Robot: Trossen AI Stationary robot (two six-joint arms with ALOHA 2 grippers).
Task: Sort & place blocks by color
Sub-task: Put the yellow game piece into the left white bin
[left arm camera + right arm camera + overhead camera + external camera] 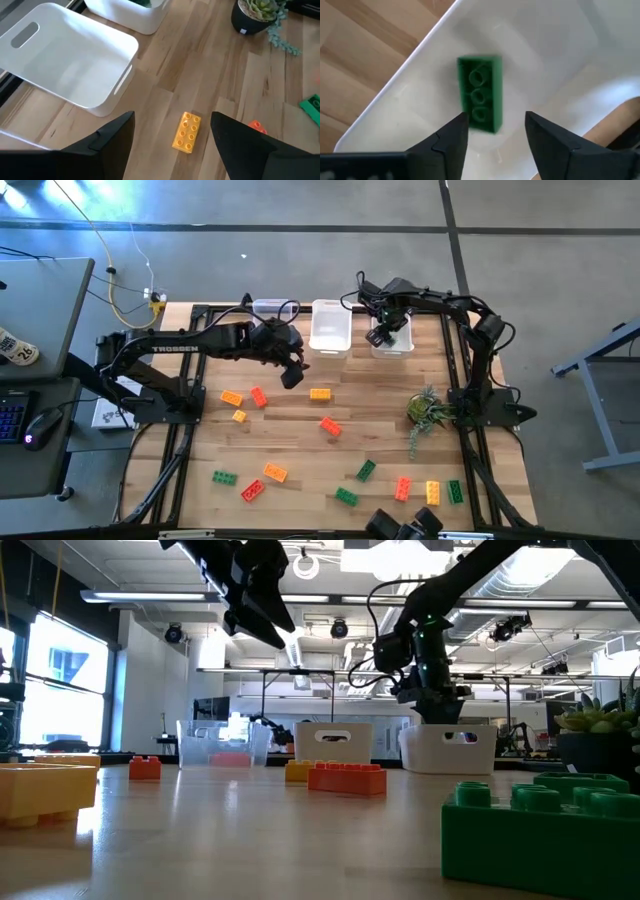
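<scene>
My right gripper (380,336) points down, open, over the right bin (398,346). In its wrist view a green block (480,92) shows blurred inside that bin (555,55), below the fingers and clear of them. My left gripper (292,376) hangs open above the table, slanting down toward a yellow block (187,131) that lies flat, studs up, on the wood (320,393). Red, orange-yellow and green blocks lie scattered over the table's middle and near part, such as a red one (330,426) and a green one (366,470).
Three bins stand in a row at the far edge: a clear one (268,310), a white middle one (331,327), and the right one. A small potted plant (428,410) stands at the right. Bare wood lies between the bins and the blocks.
</scene>
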